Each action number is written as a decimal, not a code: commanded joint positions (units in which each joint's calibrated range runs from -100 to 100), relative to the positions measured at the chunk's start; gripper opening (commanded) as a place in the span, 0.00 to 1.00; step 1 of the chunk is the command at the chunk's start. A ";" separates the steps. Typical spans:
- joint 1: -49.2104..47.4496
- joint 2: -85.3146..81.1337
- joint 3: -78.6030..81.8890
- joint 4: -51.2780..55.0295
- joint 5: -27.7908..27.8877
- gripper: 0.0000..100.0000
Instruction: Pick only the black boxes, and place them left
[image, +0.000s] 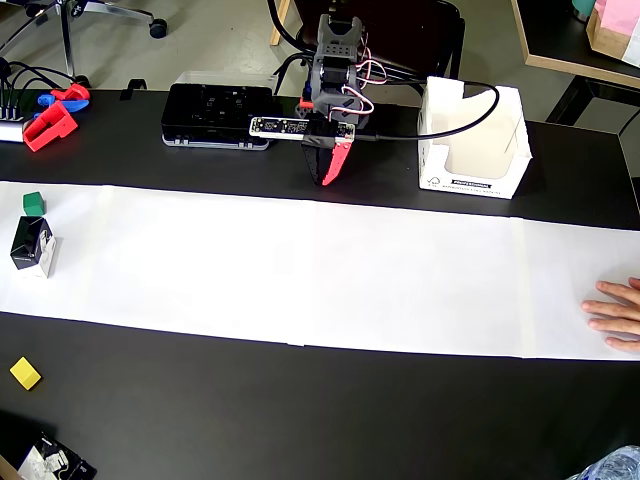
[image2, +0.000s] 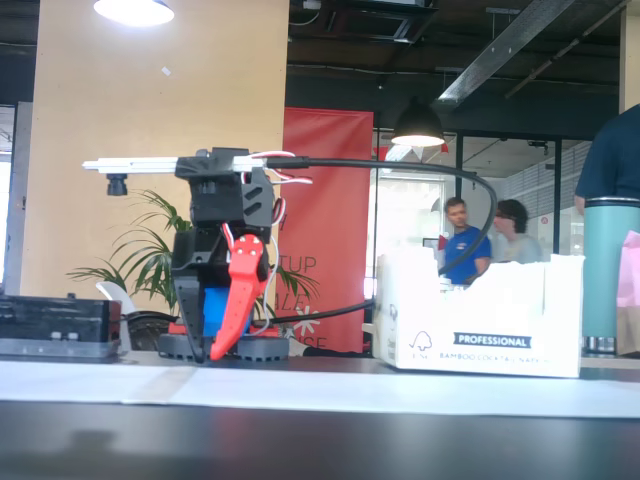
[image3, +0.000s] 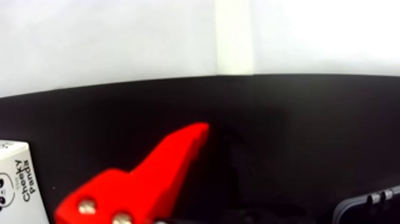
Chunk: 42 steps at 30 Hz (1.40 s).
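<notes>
Black box (image: 32, 246) stands at the far left end of the white paper (image: 300, 270) in the overhead view, upright, just below a green cube (image: 34, 203) and near it, not touching as far as I can tell. A second dark carton (image: 55, 462) sits at the bottom-left corner, half cut off; can't tell if it's one of the boxes. Yellow cube (image: 25, 373) lies on the bare table between the two.

Gripper (image: 331, 170) is parked at the back centre, well apart from the box, tips down near the table. Jaws look pressed together in the overhead and fixed (image2: 222, 345) views, holding nothing.

Risks from here:
- Long reach to the left edge; near full stretch the arm may come in tilted and tip the tall box instead of gripping it.
- The green cube is close, so a wide-open approach could clip or grab it.
- The box is already at the view's left, so the drop spot is ambiguous.
- A hand (image: 615, 314) rests on the paper at right; if the paper shifts, the box moves.
- The white tray (image: 472, 140) and cable (image: 420, 128) are beside the arm and could snag on a swing.
</notes>
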 joint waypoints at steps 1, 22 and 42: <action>-0.84 -0.63 0.70 0.24 -0.06 0.00; -0.92 -0.63 0.70 0.24 0.25 0.00; -0.23 -0.39 -2.93 0.87 -0.06 0.04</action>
